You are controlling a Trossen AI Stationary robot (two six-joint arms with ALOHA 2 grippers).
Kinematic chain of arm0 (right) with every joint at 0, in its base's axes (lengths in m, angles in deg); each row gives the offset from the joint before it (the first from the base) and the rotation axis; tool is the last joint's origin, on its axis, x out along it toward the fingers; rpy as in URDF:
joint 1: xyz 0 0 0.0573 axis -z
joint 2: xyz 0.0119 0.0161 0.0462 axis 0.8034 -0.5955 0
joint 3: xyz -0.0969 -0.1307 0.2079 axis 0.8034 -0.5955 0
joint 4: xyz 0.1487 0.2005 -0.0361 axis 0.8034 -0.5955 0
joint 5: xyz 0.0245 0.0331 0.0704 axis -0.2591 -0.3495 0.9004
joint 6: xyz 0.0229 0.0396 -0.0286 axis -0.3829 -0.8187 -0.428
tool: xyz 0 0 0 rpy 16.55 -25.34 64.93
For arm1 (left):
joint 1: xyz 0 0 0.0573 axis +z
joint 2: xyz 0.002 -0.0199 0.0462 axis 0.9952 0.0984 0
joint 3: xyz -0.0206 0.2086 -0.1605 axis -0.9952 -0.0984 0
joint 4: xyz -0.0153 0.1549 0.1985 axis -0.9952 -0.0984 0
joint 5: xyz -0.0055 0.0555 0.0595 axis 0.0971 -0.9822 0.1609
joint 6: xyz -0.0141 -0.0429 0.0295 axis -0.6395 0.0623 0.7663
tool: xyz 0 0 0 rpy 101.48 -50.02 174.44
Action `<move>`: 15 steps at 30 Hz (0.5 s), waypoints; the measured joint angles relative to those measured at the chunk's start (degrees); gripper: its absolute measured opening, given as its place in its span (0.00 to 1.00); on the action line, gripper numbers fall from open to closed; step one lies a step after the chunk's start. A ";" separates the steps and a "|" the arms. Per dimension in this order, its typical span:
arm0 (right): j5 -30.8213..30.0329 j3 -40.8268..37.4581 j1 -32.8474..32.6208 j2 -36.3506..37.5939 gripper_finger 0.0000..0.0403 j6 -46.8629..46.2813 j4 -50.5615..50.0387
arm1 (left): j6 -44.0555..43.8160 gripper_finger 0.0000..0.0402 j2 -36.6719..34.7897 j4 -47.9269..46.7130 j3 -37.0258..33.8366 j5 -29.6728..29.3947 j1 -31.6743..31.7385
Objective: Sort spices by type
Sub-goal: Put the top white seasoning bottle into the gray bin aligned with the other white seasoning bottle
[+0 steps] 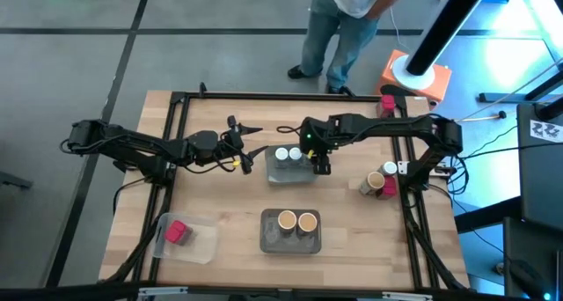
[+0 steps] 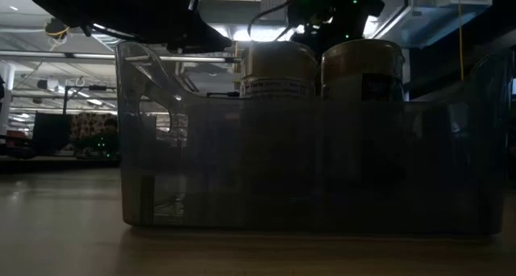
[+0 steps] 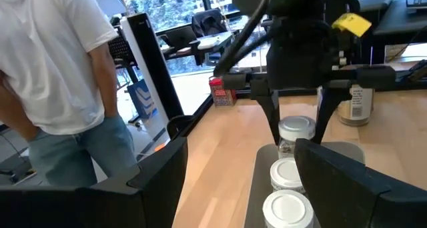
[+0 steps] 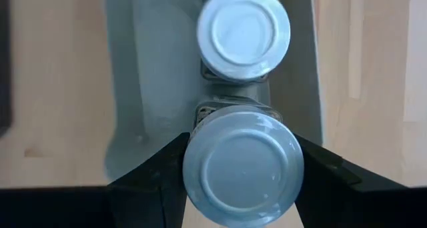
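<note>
A grey tray at the table's middle holds two white-lidded jars; the left wrist view shows them in a row. My right gripper points down over that tray's right end, shut on a third white-lidded jar. My left gripper hovers open just left of the tray, touching nothing. A nearer grey tray carries two tan-topped cylinders. A clear tray at the near left holds a red packet. One more cylinder and a packet stand at the right. My right gripper pinches the white-lidded jar by its sides just under the lid, one finger on either side, coming from above and pointing down. The jar stays upright over the tray's right end; whether its base rests on the tray floor I cannot tell.
A person stands beyond the far edge. Another red packet sits at the far right by the frame. In the low view the near tray with its two cylinders fills the picture. Bare wood lies between the trays.
</note>
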 joint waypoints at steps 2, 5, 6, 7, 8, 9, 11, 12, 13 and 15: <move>0.03 0.00 0.00 -0.96 0.51 0.05 0.33 | 0.17 0.66 0.00 -0.30 0.00 -0.01 0.00; -0.70 0.00 0.02 -2.61 0.51 0.22 0.33 | 0.17 0.66 0.00 -0.38 0.00 -0.01 0.00; -1.16 0.00 -0.01 -3.05 0.51 0.25 0.34 | 0.17 0.66 0.00 -0.36 0.00 -0.01 0.00; -1.43 0.00 -0.01 -3.51 0.51 0.27 0.44 | 0.17 0.66 0.00 -0.37 0.00 -0.01 0.00; -1.46 0.06 0.02 -3.72 0.51 0.27 0.60 | 0.17 0.66 0.00 -0.35 0.00 -0.01 0.00; -1.46 0.08 0.01 -3.91 0.51 0.27 0.61 | 0.17 0.66 0.00 -0.34 0.00 -0.01 0.00; -1.43 0.11 0.00 -4.11 0.51 0.27 1.04 | 0.17 0.66 0.00 -0.36 0.00 0.01 0.00; -1.43 0.11 0.00 -4.12 0.51 0.27 1.42 | 0.17 0.66 0.00 -0.34 0.00 -0.01 0.00; -1.43 0.11 0.00 -4.18 0.51 0.27 1.94 | 0.17 0.66 0.00 -0.32 0.00 0.01 0.00; -1.76 0.11 -0.01 -4.25 0.56 0.26 2.45 | 0.15 0.66 0.00 -0.29 0.00 -0.01 0.00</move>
